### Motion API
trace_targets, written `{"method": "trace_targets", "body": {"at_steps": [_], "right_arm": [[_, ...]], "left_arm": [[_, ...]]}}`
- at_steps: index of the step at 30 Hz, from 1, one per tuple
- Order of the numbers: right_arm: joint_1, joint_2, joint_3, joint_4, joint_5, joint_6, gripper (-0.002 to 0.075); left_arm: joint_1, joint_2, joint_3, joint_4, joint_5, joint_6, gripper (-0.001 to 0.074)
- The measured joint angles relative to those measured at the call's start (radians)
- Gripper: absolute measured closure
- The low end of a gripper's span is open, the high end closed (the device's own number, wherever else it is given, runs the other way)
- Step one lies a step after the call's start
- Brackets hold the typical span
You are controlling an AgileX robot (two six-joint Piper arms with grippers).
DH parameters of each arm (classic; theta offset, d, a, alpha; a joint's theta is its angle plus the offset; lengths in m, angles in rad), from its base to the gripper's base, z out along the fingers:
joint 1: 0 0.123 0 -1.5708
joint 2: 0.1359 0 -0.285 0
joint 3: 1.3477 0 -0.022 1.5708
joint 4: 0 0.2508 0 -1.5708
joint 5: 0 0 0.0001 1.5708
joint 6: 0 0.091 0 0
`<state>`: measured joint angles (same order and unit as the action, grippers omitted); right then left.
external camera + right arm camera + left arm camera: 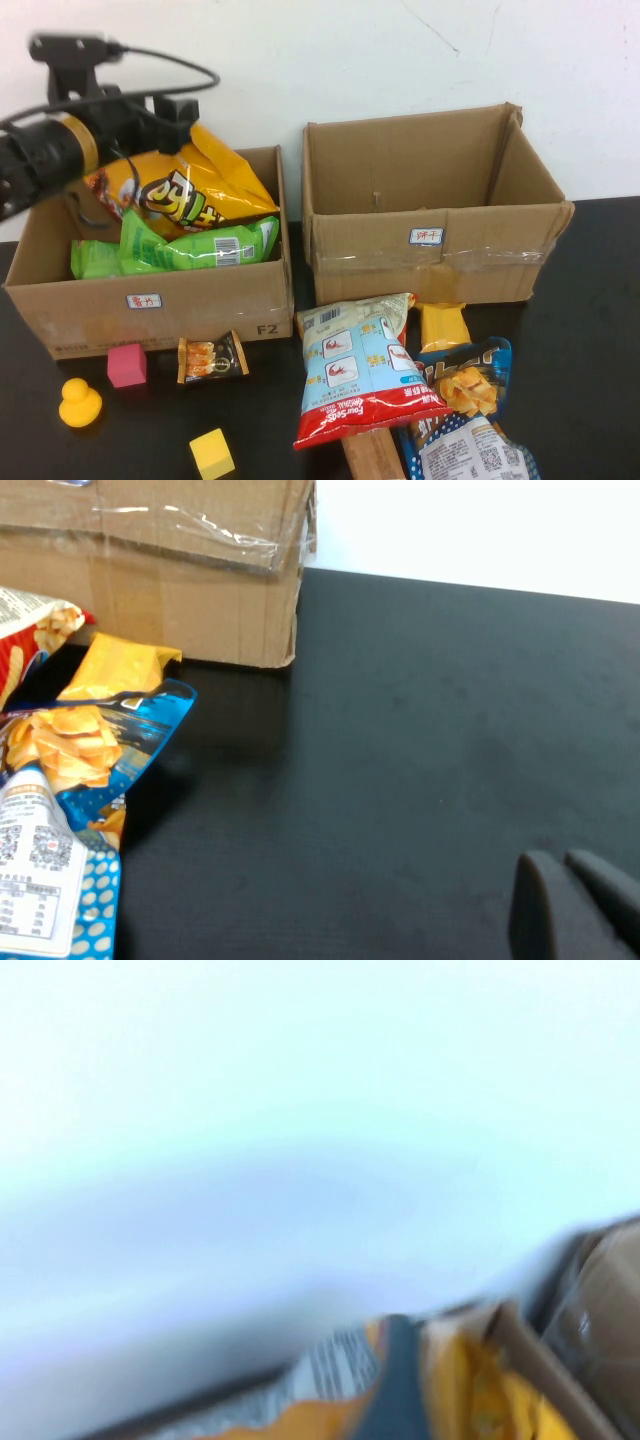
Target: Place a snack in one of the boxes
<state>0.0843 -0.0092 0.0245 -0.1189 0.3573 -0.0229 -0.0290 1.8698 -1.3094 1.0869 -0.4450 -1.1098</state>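
1. Cardboard formed both boxes on the black table; the left box stood at the robot's left, the right box beside it, the two just apart.
2. The snack, a yellow-orange chip bag, lay tilted inside the left box, resting on the green bags; its upper corner rose above the back wall.
3. The left gripper hung over the rear left part of that box, just at the snack's upper edge; whether its fingers stood apart or together could not be told; contact with the bag could not be confirmed.
4. The right gripper sat low over bare table, well apart from the snack; its two dark fingertips lay close together, holding nothing.
5. In front of the boxes lay a light-blue-and-red bag, a blue bag, a yellow packet and a wooden block.
6. Before the left box: a small orange packet, a pink cube, a yellow cube, a yellow duck.
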Motion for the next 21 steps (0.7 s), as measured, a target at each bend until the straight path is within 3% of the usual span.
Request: {"method": "trace_targets", "body": {"at_steps": [2,4,8,12,16,21], "right_arm": [[0.0,0.0,0.0,0.0,0.0,0.0,0.0727],[0.0,0.0,0.0,0.0,0.0,0.0,0.0727],[0.0,0.0,0.0,0.0,0.0,0.0,0.0727],[0.0,0.0,0.0,0.0,0.0,0.0,0.0727],[0.0,0.0,0.0,0.0,0.0,0.0,0.0727],[0.0,0.0,0.0,0.0,0.0,0.0,0.0727]], "left_arm": [[0.001,-0.057,0.0,0.125,0.012,-0.099,0.0106],[0.001,-0.116,0.0,0.306,0.01,-0.268,0.0071],[0.011,-0.272,0.028,0.604,-0.088,-0.571,0.0085],[0.027,-0.425,0.144,0.664,-0.133,-0.634,0.0301],[0.027,-0.602,0.304,0.678,-0.108,-0.637,0.0618],[0.027,-0.808,0.457,0.68,-0.103,-0.637,0.0715]]}}
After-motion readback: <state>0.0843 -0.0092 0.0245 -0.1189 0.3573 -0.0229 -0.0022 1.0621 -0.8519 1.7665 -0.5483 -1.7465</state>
